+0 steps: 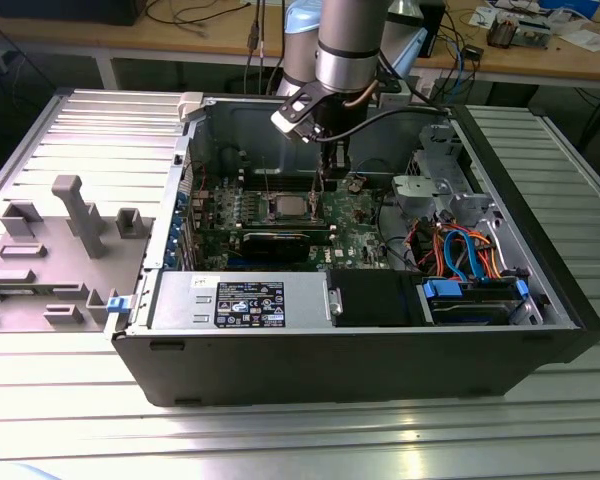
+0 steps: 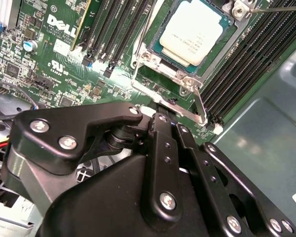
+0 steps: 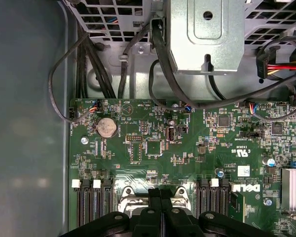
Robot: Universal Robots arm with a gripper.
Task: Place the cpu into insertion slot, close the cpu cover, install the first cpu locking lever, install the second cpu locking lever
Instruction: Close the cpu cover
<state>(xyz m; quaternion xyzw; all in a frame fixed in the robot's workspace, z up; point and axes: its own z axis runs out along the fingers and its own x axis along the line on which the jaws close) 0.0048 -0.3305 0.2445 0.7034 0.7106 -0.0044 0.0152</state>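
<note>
The cpu (image 2: 192, 29), a silver-grey square, lies flat in the middle of the green motherboard (image 2: 54, 64), and the insertion slot is hidden beneath it. The silvery cpu cover (image 2: 186, 78) stands open beside the chip. One thin wire locking lever (image 2: 142, 34) runs along one side of the socket. The raised cover's silver edge sits just at my fingertips. My gripper (image 2: 168, 121) hangs close over the socket's edge, its black fingers (image 3: 153, 197) pressed together and shut with nothing visible between them. In the exterior view my gripper (image 1: 327, 190) stands just right of the cpu (image 1: 286, 207).
Long black memory slots (image 2: 246, 59) flank the socket on both sides. A metal drive cage (image 3: 207, 29) with black cables (image 3: 84, 64) stands past the board. The power supply (image 1: 240, 300) and the coloured cables (image 1: 460, 250) fill the case's near side.
</note>
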